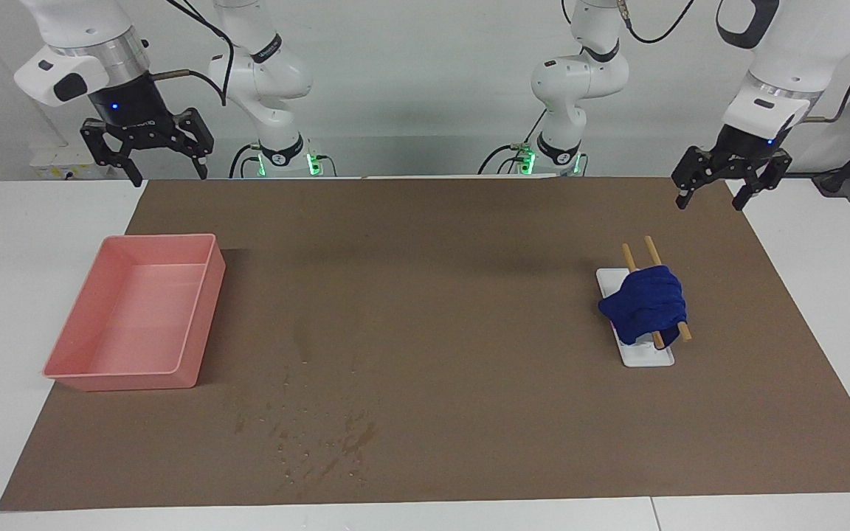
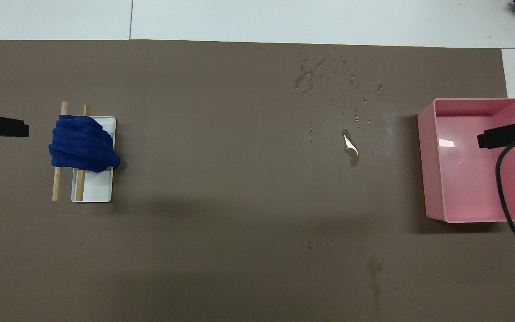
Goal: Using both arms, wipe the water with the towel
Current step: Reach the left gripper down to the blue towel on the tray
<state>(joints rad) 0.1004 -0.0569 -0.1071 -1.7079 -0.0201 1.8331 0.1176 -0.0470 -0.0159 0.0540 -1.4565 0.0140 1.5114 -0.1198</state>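
- The dark blue bunched-up towel (image 1: 645, 310) lies on two thin wooden sticks (image 1: 650, 254) across a small flat white tray (image 1: 646, 354), near the left arm's end of the brown surface (image 1: 469, 243).
- The water (image 1: 322, 435), small shiny drops and dark wet streaks, sits near the edge of the surface farthest from the robots, close to the pink plastic box (image 1: 137, 317).
- The left gripper (image 1: 713, 193) hangs spread wide and empty over the left end of the surface, not touching the towel.
- The right gripper (image 1: 146, 158) waits, also spread wide and empty, above the pink box.
- To do it well, I think the left gripper should come straight down over the towel's middle and pinch only cloth, not the sticks.
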